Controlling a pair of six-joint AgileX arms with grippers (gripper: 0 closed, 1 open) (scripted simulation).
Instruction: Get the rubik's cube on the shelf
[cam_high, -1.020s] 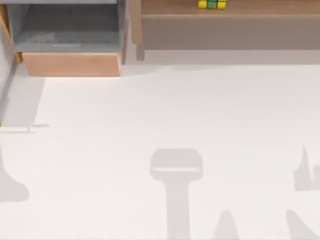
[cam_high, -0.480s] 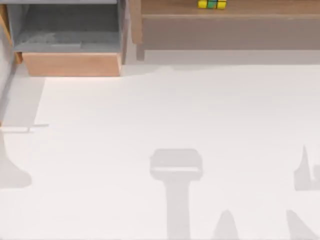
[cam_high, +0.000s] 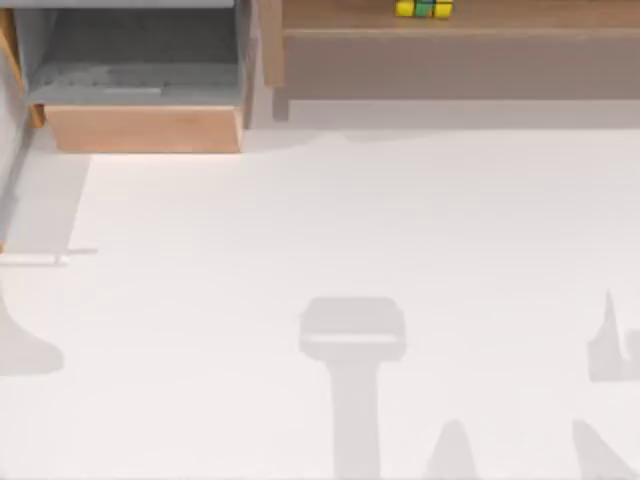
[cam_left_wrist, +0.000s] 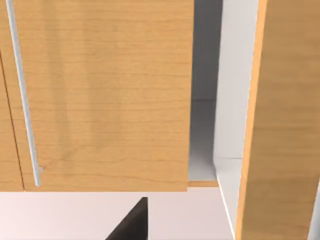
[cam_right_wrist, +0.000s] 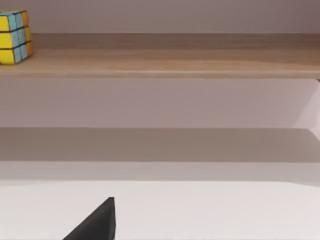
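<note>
The rubik's cube (cam_high: 424, 8) sat on the board of the shelf (cam_high: 460, 62), at the far edge of the top view and a little right of its middle. In the right wrist view the cube (cam_right_wrist: 14, 37) rested upright on the light wood board of the shelf (cam_right_wrist: 170, 62), with yellow, blue and orange tiles facing the camera.

To the left of the shelf stood a shorter light-wood compartment (cam_high: 140, 128) with grey inner walls. The white desk (cam_high: 340, 220) carried only soft grey shadows of the arms.

A dark sliver of the right tool's finger (cam_right_wrist: 95, 224) showed above the desk, well apart from the cube and touching nothing; whether that tool was apart or together I cannot tell. A like dark sliver of the left tool (cam_left_wrist: 131, 222) showed near a light-wood cabinet door (cam_left_wrist: 100, 95) with a slim silver handle (cam_left_wrist: 22, 95); its state I cannot tell either.
</note>
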